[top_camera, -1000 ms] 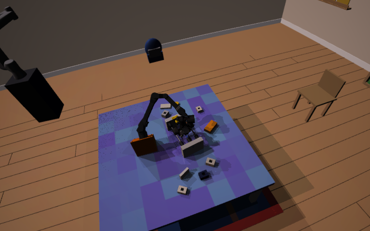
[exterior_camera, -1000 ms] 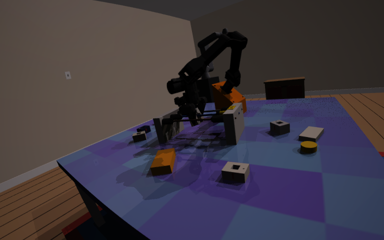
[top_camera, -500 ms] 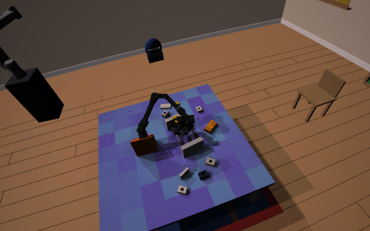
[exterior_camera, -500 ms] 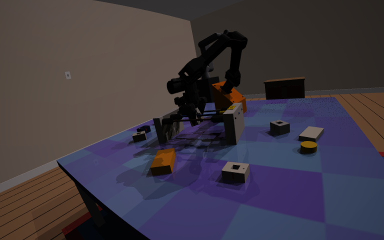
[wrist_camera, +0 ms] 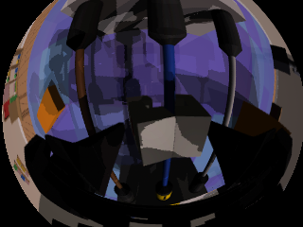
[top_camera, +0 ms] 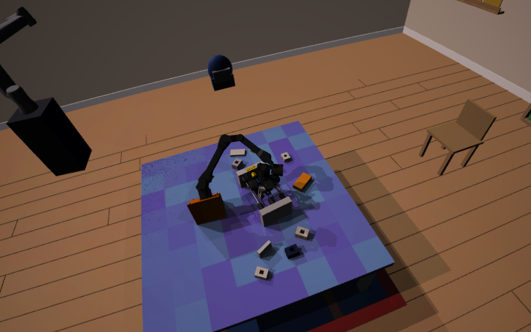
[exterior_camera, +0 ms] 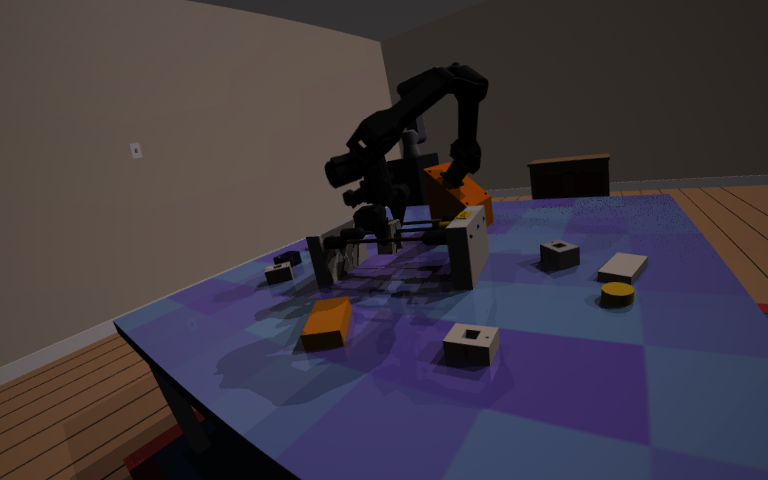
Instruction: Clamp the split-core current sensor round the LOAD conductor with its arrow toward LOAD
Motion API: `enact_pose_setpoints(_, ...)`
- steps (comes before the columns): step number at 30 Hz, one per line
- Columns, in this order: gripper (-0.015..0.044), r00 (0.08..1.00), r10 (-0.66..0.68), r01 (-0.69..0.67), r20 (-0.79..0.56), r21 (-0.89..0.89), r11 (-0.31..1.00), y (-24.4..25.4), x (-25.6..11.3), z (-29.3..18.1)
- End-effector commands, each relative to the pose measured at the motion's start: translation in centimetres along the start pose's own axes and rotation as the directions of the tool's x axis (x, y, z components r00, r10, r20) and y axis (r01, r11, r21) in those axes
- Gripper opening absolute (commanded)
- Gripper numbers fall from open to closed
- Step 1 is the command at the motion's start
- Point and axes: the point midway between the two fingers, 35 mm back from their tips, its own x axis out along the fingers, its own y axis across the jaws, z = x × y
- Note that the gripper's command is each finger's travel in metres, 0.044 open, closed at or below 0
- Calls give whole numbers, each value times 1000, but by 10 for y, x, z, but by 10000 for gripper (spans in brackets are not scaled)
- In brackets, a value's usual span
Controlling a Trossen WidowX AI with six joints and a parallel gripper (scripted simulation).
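Block [top_camera: 302,181] [exterior_camera: 326,316] [wrist_camera: 49,110] in orange sits near left in the exterior view, apart from the action. Beyond it runs the brown wire [exterior_camera: 390,240] [wrist_camera: 80,76] — a snag waiting if the gripper [top_camera: 267,185] [exterior_camera: 389,229] [wrist_camera: 166,125] swings sideways. And there's the sensor [top_camera: 261,190] [exterior_camera: 387,244] [wrist_camera: 172,137], seemingly round the middle, blue wire [exterior_camera: 419,228] [wrist_camera: 169,61], fingers spread wide, pinching nothing! It sits skewed; a finger brushing it on the way up could twist it further. Latched? Can't tell, and if the squeeze fell short, it may spring open or slip off. Arrow and LOAD lettering aren't readable, so wrong wire or wrong facing stays possible — far behind, the orange base [top_camera: 211,211] [exterior_camera: 476,199] stands well apart.
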Motion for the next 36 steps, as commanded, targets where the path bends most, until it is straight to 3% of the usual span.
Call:
enact_pose_setpoints(1, 440, 996, -88, 88, 4, 1, 996, -3, -7, 3)
enact_pose_setpoints(20, 440, 995, -101, 101, 3, 1, 995, -5, 19, 5)
enact_pose_setpoints(36, 440, 973, -229, 229, 2, 1, 973, -14, 25, 5)
